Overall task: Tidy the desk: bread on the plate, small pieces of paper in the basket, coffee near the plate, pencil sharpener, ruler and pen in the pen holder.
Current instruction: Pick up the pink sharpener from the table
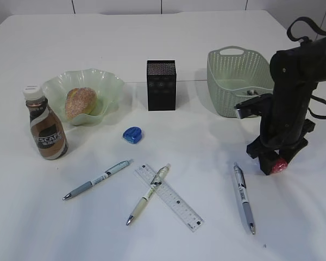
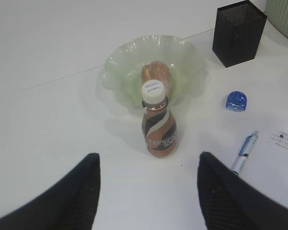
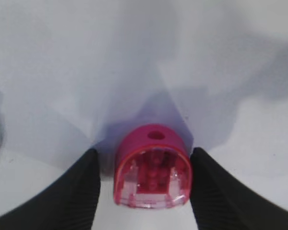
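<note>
Looks like a lab test bench staged as an office desk: plain white table (image 1: 168,38) with a seam line across the far part, white panelled wall behind. Desk props laid out with space between: black mesh pen holder (image 1: 161,85) in the middle, green basket (image 1: 228,89) to its right, pens (image 1: 96,180) and a ruler (image 1: 169,197) near, coffee bottle (image 1: 45,124) and plate (image 1: 106,87) left. Black robot arm (image 1: 290,92) on the right

White table (image 1: 152,38) with bottle (image 1: 46,130), plate (image 1: 106,84), holder (image 1: 161,85), basket (image 1: 233,87), sharpeners (image 1: 132,135), pens (image 1: 98,179), ruler (image 1: 176,201)
</note>
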Controlling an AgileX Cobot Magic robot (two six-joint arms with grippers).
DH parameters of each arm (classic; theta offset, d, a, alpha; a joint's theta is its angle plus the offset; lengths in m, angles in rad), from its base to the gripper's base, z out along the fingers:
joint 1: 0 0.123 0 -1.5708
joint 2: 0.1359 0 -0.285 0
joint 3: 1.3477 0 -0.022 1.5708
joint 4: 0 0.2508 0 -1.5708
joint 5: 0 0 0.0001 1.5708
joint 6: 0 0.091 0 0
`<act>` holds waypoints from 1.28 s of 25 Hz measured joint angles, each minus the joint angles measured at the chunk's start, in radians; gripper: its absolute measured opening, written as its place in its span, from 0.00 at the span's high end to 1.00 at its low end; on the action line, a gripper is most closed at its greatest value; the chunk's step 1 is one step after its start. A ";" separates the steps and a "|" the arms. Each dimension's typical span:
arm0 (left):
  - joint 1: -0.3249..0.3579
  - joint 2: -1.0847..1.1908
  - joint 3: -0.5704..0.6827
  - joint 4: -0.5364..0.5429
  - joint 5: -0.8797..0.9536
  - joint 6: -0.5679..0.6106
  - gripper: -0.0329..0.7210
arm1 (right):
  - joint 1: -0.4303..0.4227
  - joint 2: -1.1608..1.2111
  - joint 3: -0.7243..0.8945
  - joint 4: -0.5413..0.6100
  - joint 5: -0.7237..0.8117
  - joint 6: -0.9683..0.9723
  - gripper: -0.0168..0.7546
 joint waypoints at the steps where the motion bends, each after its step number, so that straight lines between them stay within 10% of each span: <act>1: 0.000 0.000 0.000 0.000 -0.002 0.000 0.36 | 0.000 0.000 0.000 0.005 0.002 0.000 0.39; 32: 0.000 0.000 -0.006 0.000 -0.049 0.000 0.36 | 0.000 0.046 -0.230 0.283 0.213 0.017 0.53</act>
